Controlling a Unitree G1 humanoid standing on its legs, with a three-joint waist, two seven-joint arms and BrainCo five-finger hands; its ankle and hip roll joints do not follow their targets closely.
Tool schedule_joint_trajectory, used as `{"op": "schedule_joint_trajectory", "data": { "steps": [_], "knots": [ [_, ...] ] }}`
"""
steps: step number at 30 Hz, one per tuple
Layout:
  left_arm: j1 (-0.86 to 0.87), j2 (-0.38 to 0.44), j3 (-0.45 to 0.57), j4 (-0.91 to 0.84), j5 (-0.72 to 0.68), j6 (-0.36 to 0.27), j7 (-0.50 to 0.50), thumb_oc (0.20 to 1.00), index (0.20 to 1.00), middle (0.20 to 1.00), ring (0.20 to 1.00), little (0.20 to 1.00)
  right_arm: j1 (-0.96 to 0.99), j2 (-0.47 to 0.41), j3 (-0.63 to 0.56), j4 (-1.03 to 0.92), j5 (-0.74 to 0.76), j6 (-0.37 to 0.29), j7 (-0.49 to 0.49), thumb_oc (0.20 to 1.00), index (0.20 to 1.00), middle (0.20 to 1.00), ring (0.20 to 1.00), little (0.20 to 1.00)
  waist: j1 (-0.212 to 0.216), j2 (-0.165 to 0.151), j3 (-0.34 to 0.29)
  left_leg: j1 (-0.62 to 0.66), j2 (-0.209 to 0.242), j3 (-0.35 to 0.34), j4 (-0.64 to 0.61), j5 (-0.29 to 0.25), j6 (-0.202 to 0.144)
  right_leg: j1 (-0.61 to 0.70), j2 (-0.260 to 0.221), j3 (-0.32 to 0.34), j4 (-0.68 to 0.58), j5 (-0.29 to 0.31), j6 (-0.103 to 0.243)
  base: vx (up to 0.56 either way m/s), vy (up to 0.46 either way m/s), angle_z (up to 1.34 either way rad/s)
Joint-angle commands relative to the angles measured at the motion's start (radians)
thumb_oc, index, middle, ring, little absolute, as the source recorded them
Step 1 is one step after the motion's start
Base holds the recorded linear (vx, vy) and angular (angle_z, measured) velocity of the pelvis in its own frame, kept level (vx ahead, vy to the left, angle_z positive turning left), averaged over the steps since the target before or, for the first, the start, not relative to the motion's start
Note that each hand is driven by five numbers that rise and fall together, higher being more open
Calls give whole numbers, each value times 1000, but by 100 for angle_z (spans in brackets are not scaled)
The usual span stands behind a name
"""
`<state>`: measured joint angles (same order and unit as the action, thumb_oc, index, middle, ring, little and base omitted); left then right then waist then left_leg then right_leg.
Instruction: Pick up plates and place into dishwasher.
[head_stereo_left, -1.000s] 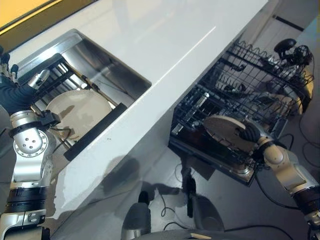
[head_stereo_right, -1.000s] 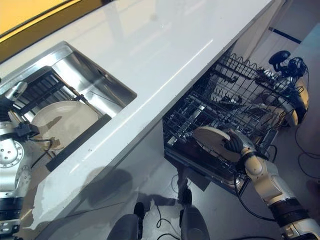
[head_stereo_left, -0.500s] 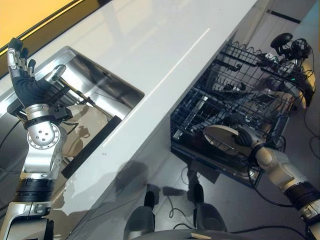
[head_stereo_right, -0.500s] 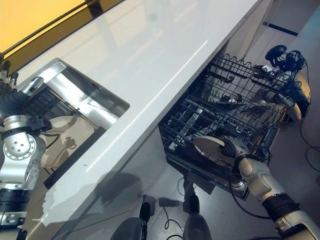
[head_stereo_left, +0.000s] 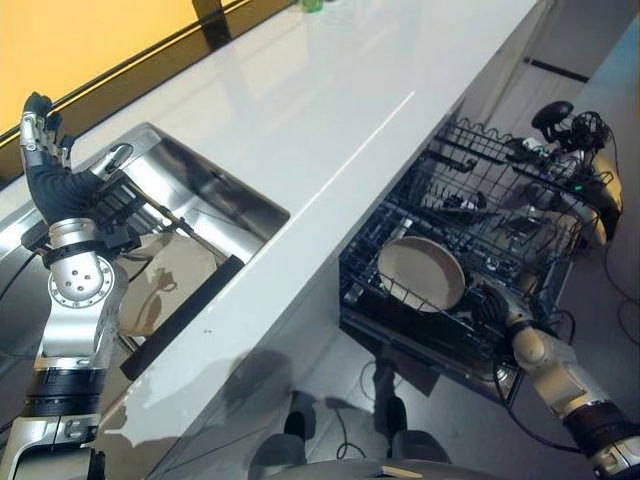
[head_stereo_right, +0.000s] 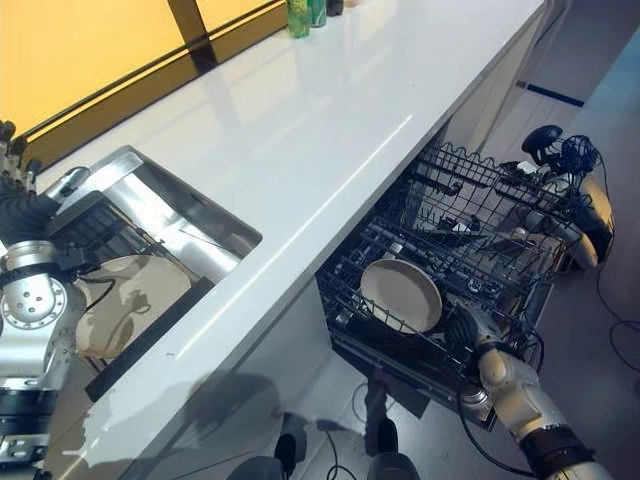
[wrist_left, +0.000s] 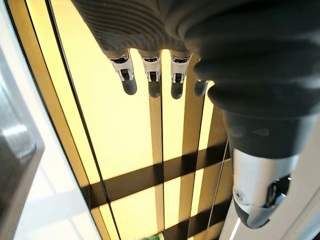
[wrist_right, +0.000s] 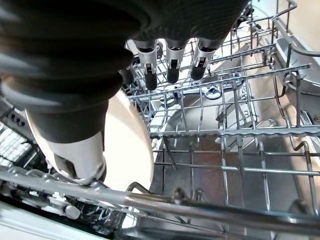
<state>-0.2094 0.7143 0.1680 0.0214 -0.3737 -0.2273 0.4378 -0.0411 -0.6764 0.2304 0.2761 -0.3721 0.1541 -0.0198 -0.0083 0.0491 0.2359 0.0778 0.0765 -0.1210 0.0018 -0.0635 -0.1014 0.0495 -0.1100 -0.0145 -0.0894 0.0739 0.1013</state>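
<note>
Standing on edge among the tines of the dishwasher rack, one cream plate leans just beside the right robot hand, whose fingers are straight and released, gripping nothing. A second cream plate lies nearly flat in the sink, below and just beside the left robot hand, which is raised with fingers extended and empty, near the white tabletop. Judged glazed ceramic: rigid, moderately heavy, slippery if wet, breakable on impact. Recommended hold: pinch the exposed rim, thumb opposing fingers, and lift clear of the dark sink rack beside that plate.
</note>
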Motion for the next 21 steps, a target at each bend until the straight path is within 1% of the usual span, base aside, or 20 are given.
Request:
{"op": "schedule_joint_trajectory", "data": {
  "steps": [1, 5, 6, 9, 12, 14, 16, 18, 19, 21],
  "knots": [
    [23, 39, 67, 41, 76, 17, -11, 1000, 1000, 1000, 1000, 1000, 129, 4, 27, -86, -2, -9, -11, 1000, 1000, 1000, 1000, 1000, 4, -18, -80, -87, 22, 0, -10, 73, -14, -46, -22, 30, 174, -141, 43, 5, -29, 4],
    [62, 65, 97, 98, 117, 49, -17, 1000, 1000, 1000, 1000, 1000, 142, -26, -47, -177, 12, 8, -7, 1000, 1000, 1000, 1000, 1000, 0, -17, -98, -67, 29, 7, -29, 79, -16, -31, -11, 26, 170, -146, 41, 0, -6, 1],
    [66, 70, 104, 110, 131, 66, -22, 1000, 1000, 1000, 1000, 1000, 147, -34, -65, -200, 11, 9, -2, 1000, 1000, 1000, 1000, 1000, -1, -16, -103, -64, 31, 8, -34, 82, -17, -28, -7, 24, 169, -149, 39, -17, -32, 2],
    [70, 90, 119, 155, 119, 71, -40, 1000, 1000, 1000, 1000, 1000, 148, -59, -100, -250, 18, 15, 19, 1000, 1000, 1000, 1000, 1000, -2, -14, -116, -54, 36, 12, -49, 91, -19, -18, 5, 19, 167, -154, 34, -18, -43, 1],
    [73, 96, 132, 189, 110, 70, -50, 1000, 1000, 1000, 1000, 1000, 138, -74, -122, -284, 13, 5, 41, 1000, 1000, 1000, 1000, 1000, -1, -10, -129, -47, 42, 14, -63, 102, -23, -6, 23, 13, 165, -163, 26, -22, -55, 2],
    [73, 93, 136, 201, 140, 75, -52, 1000, 1000, 1000, 1000, 1000, 122, -80, -124, -294, 14, 3, 49, 1000, 1000, 1000, 1000, 1000, 2, -7, -135, -46, 46, 13, -68, 110, -28, 1, 36, 11, 165, -169, 19, -17, -53, 3],
    [74, 105, 133, 226, 201, 88, -56, 1000, 1000, 1000, 1000, 1000, 101, -90, -126, -307, 19, 8, 59, 1000, 1000, 1000, 1000, 1000, 5, -3, -137, -48, 52, 13, -66, 116, -34, 5, 47, 11, 167, -175, 14, -24, -47, 6],
    [80, 126, 128, 263, 240, 111, -72, 1000, 1000, 1000, 1000, 1000, 87, -107, -135, -320, 36, 6, 58, 1000, 1000, 1000, 1000, 1000, 7, 0, -133, -52, 60, 10, -51, 117, -42, 4, 54, 15, 172, -178, 8, -25, -18, 3],
    [90, 139, 124, 295, 247, 122, -82, 1000, 1000, 1000, 1000, 1000, 77, -123, -146, -332, 57, 5, 55, 1000, 1000, 1000, 1000, 1000, 9, -1, -128, -62, 65, 1, -15, 107, -46, -1, 52, 16, 179, -177, 5, -20, 7, 4],
    [125, 141, 126, 334, 249, 137, -97, 1000, 1000, 1000, 1000, 1000, 73, -141, -163, -357, 86, 2, 35, 1000, 1000, 1000, 1000, 1000, 16, 2, -119, -81, 75, -30, 31, 100, -51, -13, 52, 24, 197, -176, -1, 13, 24, 0]
  ]
}}
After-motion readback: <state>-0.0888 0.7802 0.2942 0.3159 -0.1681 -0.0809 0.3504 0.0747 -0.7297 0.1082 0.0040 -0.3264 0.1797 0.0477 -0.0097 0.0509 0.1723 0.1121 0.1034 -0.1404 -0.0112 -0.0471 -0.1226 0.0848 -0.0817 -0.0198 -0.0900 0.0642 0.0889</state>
